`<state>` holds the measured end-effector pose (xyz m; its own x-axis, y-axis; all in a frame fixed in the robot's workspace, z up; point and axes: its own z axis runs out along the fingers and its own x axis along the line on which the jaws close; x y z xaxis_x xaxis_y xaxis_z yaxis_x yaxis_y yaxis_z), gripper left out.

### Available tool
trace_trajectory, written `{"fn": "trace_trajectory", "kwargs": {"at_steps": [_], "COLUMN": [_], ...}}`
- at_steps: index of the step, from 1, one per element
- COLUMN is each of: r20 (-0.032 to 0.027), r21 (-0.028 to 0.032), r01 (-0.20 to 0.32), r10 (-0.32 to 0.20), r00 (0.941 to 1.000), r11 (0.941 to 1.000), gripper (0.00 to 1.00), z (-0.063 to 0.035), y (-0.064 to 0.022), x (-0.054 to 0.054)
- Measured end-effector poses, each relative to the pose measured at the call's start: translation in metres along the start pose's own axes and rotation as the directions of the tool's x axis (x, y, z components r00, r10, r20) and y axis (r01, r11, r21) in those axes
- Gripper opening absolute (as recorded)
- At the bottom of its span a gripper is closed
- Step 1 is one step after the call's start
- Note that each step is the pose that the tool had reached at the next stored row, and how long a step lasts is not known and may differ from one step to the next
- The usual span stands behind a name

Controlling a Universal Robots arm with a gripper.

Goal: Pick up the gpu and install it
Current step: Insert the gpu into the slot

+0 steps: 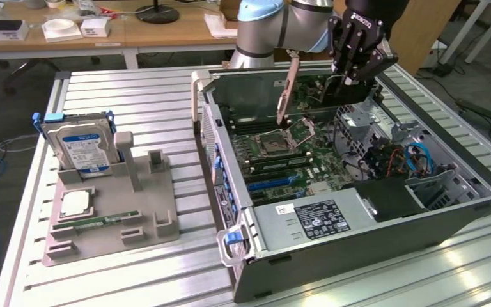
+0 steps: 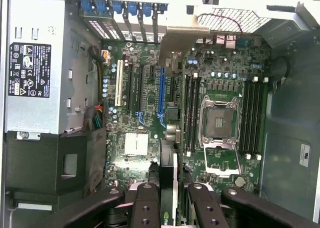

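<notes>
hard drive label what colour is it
Blue, with some white print. The hard drive label shows best in the exterior view.

An open computer case (image 1: 382, 246) lies on its side on a slatted metal table (image 1: 143, 109), at the exterior view's right. Inside are a green motherboard (image 1: 293, 160) with an empty CPU socket (image 1: 278, 139) and, at the near end, a labelled power supply (image 1: 314, 220). At the exterior view's left a grey fixture (image 1: 156, 211) holds an upright blue-labelled hard drive (image 1: 79, 147), a CPU chip (image 1: 75, 203) and a green memory stick (image 1: 96, 222). A wooden desk (image 1: 169, 32) stands at the far side.
</notes>
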<state>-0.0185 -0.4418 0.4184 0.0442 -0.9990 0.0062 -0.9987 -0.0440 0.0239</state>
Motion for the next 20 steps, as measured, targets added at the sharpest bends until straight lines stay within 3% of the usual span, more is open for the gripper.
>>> {"fn": "trace_trajectory", "kwargs": {"at_steps": [3,5,8,9,12,20], "r20": [0.0,-0.0003,-0.0004,-0.0005,-0.0012,-0.0013], "r21": [0.0014,0.0065,0.0072,0.01,0.028,0.0294], "r01": [0.0,0.0,0.0,0.0,0.0,0.0], "r10": [0.0,0.0,0.0,0.0,0.0,0.0], "r00": [1.0,1.0,1.0,1.0,1.0,1.0], "r11": [1.0,1.0,1.0,1.0,0.9996,0.9996], "gripper": [0.26,0.26,0.26,0.26,0.26,0.26], "z": [0.0,0.0,0.0,0.0,0.0001,0.0], "y": [0.0,0.0001,0.0002,0.0003,0.0002,0.0002], "x": [0.0,0.0,0.0,0.0,0.0,0.0]}}
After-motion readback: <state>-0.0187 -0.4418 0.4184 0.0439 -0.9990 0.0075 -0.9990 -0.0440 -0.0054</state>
